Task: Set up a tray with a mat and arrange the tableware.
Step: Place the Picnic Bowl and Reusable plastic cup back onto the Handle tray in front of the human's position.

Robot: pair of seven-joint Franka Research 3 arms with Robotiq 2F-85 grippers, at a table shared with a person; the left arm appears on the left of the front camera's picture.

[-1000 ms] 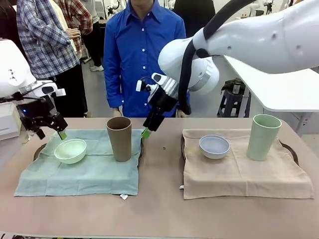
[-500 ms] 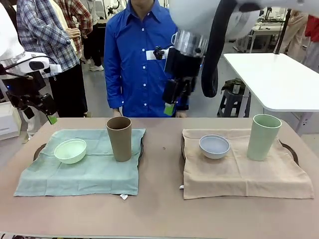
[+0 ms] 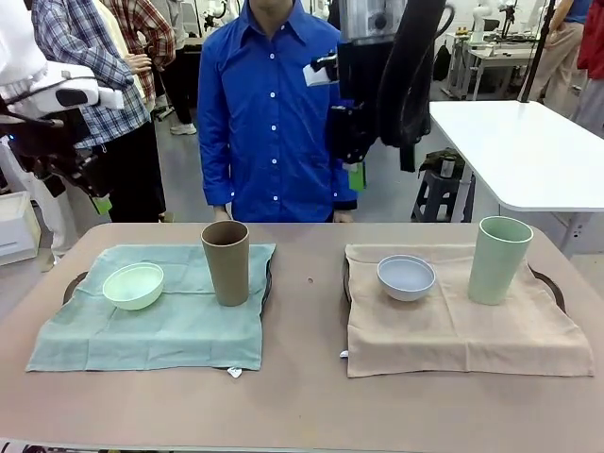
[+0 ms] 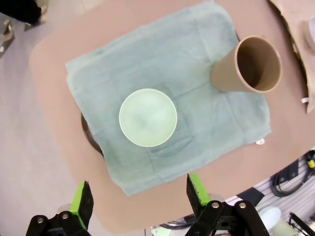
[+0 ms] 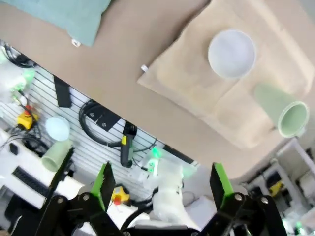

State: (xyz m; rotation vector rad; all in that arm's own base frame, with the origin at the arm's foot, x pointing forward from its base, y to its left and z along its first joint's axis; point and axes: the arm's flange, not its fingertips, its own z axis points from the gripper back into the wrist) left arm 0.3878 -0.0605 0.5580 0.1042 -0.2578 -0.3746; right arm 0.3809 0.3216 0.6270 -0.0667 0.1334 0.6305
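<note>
Bowls, cups on mats; brown table.

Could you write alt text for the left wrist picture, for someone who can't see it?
Seen from above, a matte mint green round bowl and a tall tan-brown handleless cup stand apart on a grey-green cloth mat on a brown table. The open left gripper hovers high above.
</note>
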